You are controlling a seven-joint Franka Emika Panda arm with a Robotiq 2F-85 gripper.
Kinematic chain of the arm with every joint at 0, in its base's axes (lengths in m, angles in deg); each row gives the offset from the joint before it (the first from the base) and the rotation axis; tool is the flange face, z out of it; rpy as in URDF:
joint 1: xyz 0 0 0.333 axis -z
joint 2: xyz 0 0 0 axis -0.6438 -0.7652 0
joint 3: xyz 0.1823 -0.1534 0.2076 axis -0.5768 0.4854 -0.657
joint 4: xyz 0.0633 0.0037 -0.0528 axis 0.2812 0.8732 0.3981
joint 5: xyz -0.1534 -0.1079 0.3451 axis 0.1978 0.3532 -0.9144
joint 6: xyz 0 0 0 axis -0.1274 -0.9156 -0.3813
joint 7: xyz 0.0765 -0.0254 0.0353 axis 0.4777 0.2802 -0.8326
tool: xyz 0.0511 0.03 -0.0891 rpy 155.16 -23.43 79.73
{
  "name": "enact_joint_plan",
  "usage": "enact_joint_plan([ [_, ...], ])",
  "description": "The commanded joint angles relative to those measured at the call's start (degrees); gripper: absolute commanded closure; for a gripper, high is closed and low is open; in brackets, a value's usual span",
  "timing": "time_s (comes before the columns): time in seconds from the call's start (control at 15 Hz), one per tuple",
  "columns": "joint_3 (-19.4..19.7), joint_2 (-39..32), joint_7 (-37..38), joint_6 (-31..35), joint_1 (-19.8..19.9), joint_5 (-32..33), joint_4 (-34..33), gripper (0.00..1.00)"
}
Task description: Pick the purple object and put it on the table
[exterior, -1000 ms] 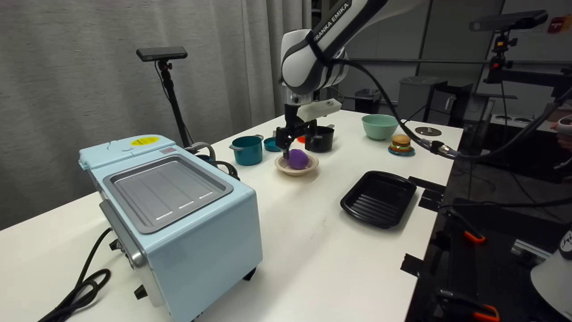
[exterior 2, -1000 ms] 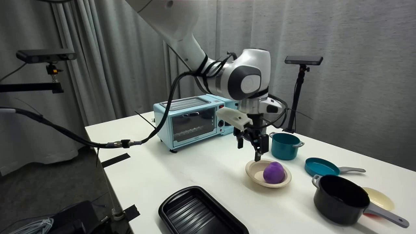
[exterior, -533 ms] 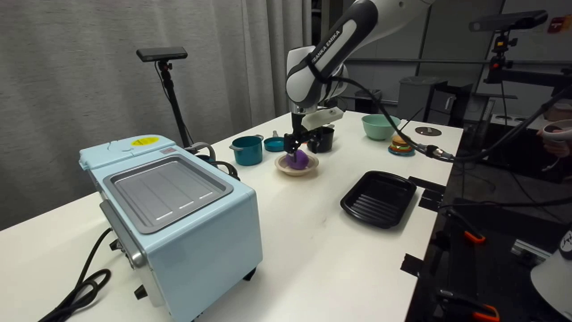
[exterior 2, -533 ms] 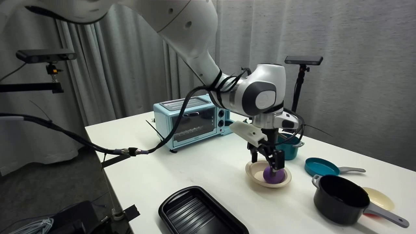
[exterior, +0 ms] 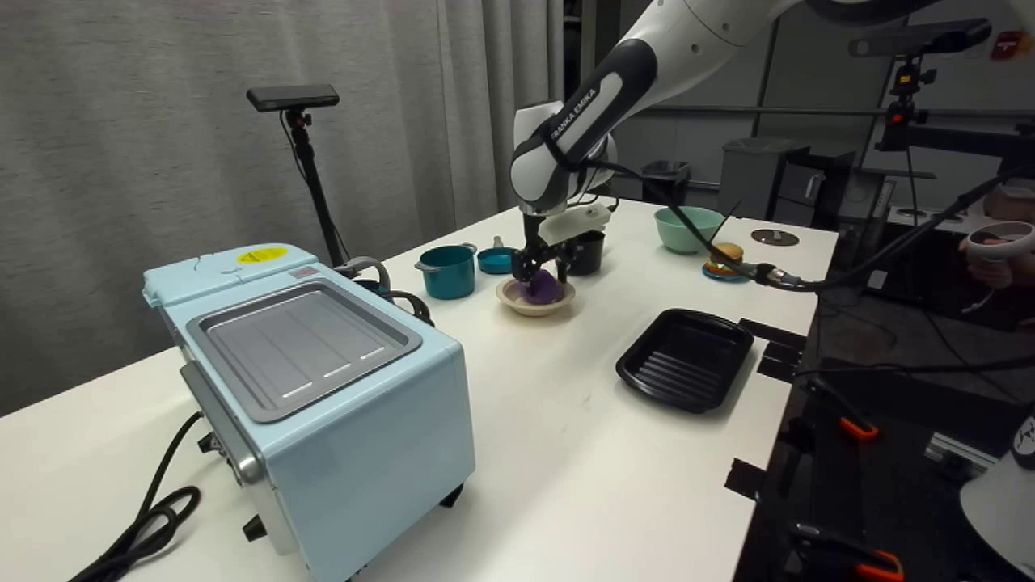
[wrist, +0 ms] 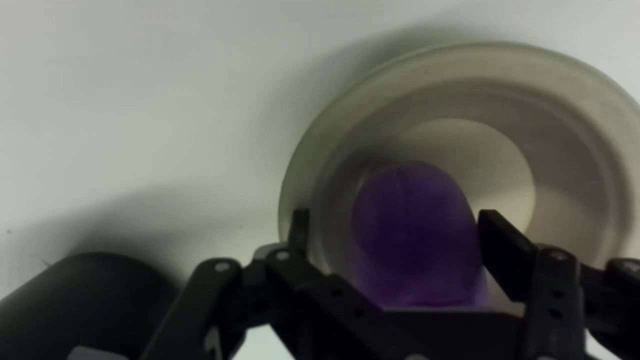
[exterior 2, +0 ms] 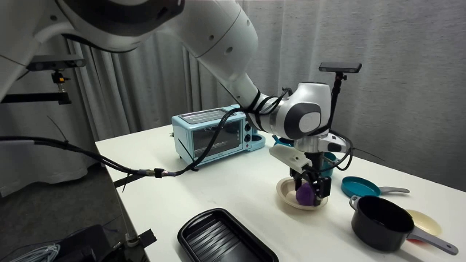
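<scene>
Right now, your purple object (wrist: 415,235) lies inside the cream bowl (wrist: 490,60), over toward one side of it. Your gripper (wrist: 396,216) is low over the bowl with its fingers (wrist: 502,245) spread apart, one to each side of the purple object. In the wrist view you can see a strip of bowl between the purple object and one finger; the other finger meets its edge, and you cannot tell from these views whether it touches. The bowl itself stands on the white table (exterior: 558,453).

Near the bowl you have the teal pot (exterior: 449,275), the teal pan (exterior 2: 358,186) and the black pot (exterior 2: 378,225), whose grey handle points away from the bowl. Behind the black pot, a pale yellow plate (exterior 2: 427,222) shows in part.

Farther out, the black tray (exterior: 687,347) and the light-blue toaster oven (exterior: 380,453) rest on the table in both exterior views, each apart from the bowl. In an exterior view you also get the mint-green bowl (exterior: 671,234), with a burger (exterior: 725,255) on a small blue plate (exterior: 720,277) near it, and a round lid (exterior: 775,238) beyond.
</scene>
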Motion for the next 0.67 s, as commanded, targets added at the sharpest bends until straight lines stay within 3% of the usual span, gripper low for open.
enact_joint_plan([
  [0.0, -0.1, -3.3, 1.4, -0.1, 0.3, 1.1, -4.9, 0.47],
  [0.4, -0.6, -1.2, 0.1, -0.4, 0.4, 0.9, -5.6, 0.91],
  [0.47, -0.9, -0.5, -0.1, -0.7, 0.6, 0.5, -5.6, 0.96],
  [0.6, -1.1, 1.9, -0.4, -1.1, 0.9, 0.0, -4.6, 0.95],
])
